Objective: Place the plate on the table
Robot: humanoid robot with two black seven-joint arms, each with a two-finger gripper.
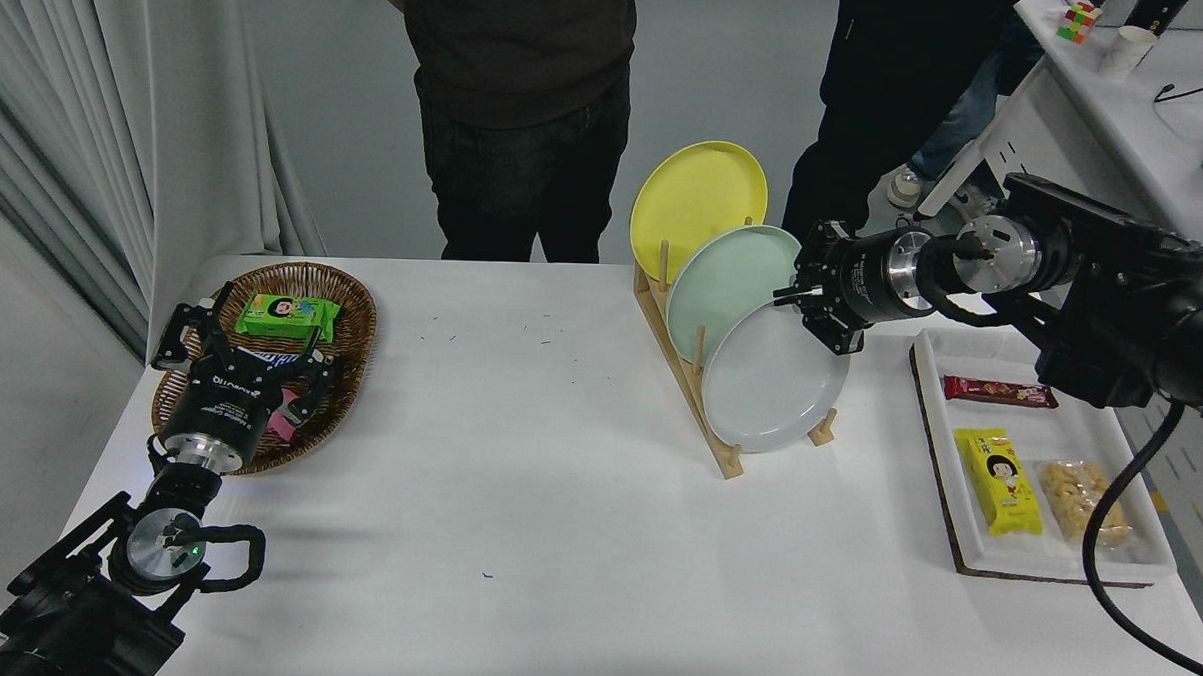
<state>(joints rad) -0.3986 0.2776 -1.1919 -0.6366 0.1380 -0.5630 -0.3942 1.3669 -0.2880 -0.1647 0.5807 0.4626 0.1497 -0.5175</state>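
At the right side of the desk (515, 515), the right gripper (811, 310) is up against the top right rim of the plate (770, 384), the pale grey one. That plate stands tilted in the front slot of the wooden rack (695, 381), leaning back toward the mint green plate (728, 287), with the yellow plate (696, 196) rearmost. The jaws look pinched on the grey rim, though from this angle the contact is small and I would not swear to how deep the bite goes.

So the plate is in the rack, not on the open desk, and the lift-out is the step in hand by my reading.

Where could this go wrong? A thin pinch on a smooth rim is the worry: if the plate swings under its own weight as it clears the pegs, it may slip out and clatter down. Its lower edge sits between the front pegs, so a pull at the wrong angle could snag and drag the whole rack along. The mint green plate is right behind, nearly touching, and a backward nudge could tip it. The white tray (933, 440) of snacks lies close on the right, so a swing that way risks a knock.

Over at lower left, the left gripper (246, 351) is parked above the wicker basket (357, 319), jaws spread, holding nothing. Two people stand at the far side.
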